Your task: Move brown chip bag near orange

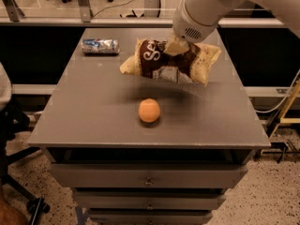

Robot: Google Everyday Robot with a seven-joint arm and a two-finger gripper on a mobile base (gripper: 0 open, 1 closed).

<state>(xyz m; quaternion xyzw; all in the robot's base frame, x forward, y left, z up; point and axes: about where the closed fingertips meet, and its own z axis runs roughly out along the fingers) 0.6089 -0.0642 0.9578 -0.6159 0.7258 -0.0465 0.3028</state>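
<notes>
Brown chip bag (171,62) | crinkled, airborne | end effector (176,46) gripping top

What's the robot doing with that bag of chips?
The robot's gripper is pinching the top of the brown chip bag and holding it up in the air over the grey table. You can see the bag's shadow on the tabletop under it. The orange sits on the table in front of the bag, nearer the front edge. The two are not touching. A small silver-blue can lies on its side at the far left corner.
</notes>
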